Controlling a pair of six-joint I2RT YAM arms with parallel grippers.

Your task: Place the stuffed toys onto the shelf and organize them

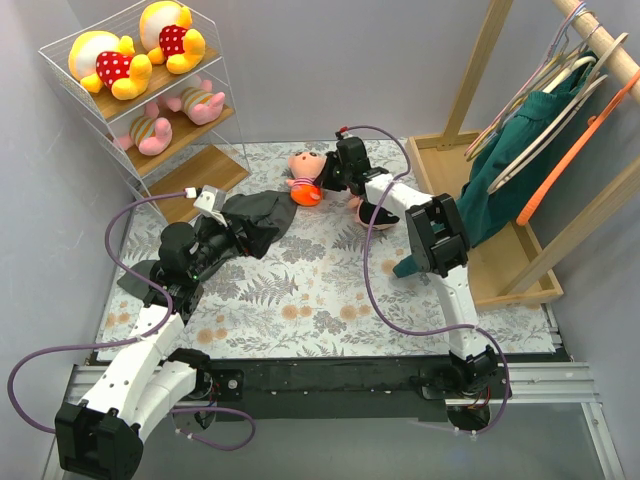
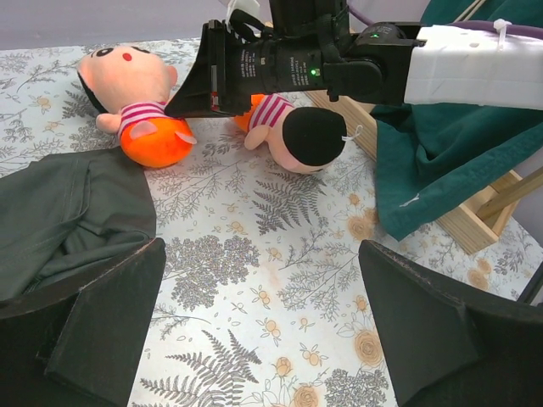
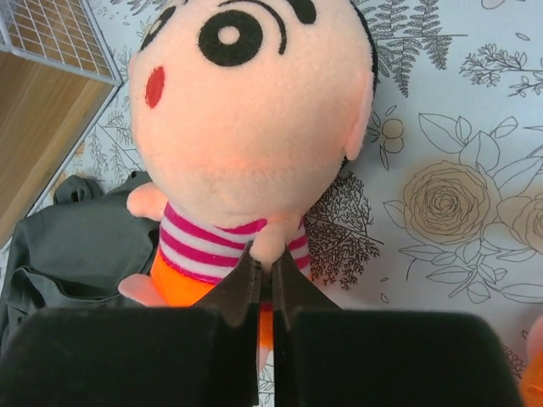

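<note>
My right gripper point(image 3: 267, 264) is shut on the arm of a peach-orange doll point(image 3: 246, 127) in a pink striped shirt. The doll lies face up on the floral mat beside the dark grey cloth point(image 3: 76, 246). The top view shows this doll point(image 1: 305, 180) and the right gripper point(image 1: 328, 180) to the right of the shelf point(image 1: 215, 172). A second doll point(image 2: 297, 136) lies face down under the right arm. The shelf holds two yellow bears point(image 1: 110, 62) on its top board and two pink pigs point(image 1: 150, 132) on its middle board. Its bottom board is bare. My left gripper point(image 2: 263, 339) is open and empty above the mat.
The dark grey cloth point(image 1: 255, 222) lies on the mat under my left gripper point(image 1: 235, 222). A wooden clothes rack with hangers and a green garment point(image 1: 520, 160) stands at the right on a wooden base point(image 1: 500, 265). The right arm's purple cable loops over the mat.
</note>
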